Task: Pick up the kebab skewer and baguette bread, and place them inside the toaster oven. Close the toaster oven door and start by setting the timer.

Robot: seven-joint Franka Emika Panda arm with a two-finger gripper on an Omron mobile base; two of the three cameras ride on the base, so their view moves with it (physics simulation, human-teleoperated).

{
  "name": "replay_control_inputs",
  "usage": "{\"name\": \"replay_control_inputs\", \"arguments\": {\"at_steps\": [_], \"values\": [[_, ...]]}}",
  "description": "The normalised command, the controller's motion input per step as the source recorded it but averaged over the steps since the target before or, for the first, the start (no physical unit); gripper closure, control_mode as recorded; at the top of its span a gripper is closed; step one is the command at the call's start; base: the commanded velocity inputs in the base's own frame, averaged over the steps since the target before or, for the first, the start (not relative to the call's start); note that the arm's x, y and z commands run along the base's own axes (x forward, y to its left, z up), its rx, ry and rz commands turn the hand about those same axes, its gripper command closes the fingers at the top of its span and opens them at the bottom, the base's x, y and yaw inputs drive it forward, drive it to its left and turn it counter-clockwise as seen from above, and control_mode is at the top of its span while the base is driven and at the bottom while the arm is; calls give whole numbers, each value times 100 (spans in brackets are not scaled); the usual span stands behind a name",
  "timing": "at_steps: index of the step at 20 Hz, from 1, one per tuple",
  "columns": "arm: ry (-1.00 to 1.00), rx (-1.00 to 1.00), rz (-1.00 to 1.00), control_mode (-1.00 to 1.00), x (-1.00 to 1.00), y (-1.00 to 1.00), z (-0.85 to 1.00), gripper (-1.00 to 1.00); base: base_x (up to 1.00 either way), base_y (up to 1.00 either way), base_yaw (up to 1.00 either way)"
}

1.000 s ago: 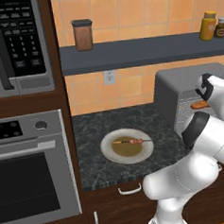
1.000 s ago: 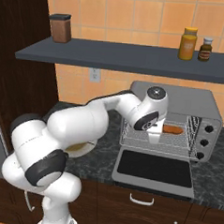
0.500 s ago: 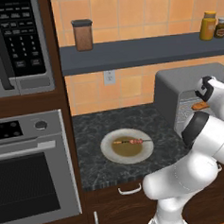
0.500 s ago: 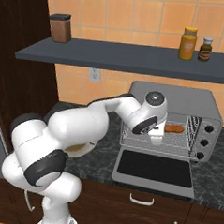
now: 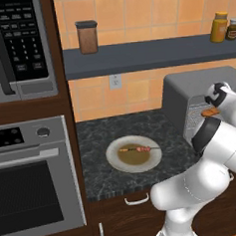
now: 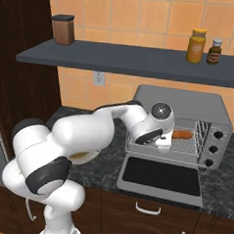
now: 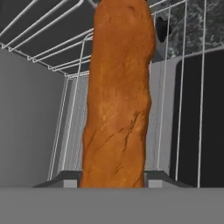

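Gripper clamping baguette bread, lengthwise along rack

From the left base view we look forward and down from behind our arm, which rises at lower right; the plate sits mid-frame, well to the left of the gripper, and the toaster oven shows its side. The right base view looks from the other side, our arm at lower left, facing the toaster oven front-on with its door dropped open below the gripper. Both share the oven and counter. The hand view sits closest, looking along the baguette bread over the wire rack.
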Motion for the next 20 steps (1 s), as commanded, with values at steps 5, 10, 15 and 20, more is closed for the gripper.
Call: {"name": "replay_control_inputs", "arguments": {"at_steps": [5,10,15,20], "values": [[0,9,-5,-100,29,3,-29,-100,0,0,0],[0,0,-2,-100,12,5,-7,-100,0,0,0],[0,0,0,-100,0,1,0,-100,0,0,0],[1,0,0,-100,-16,-1,6,-100,0,0,0]]}}
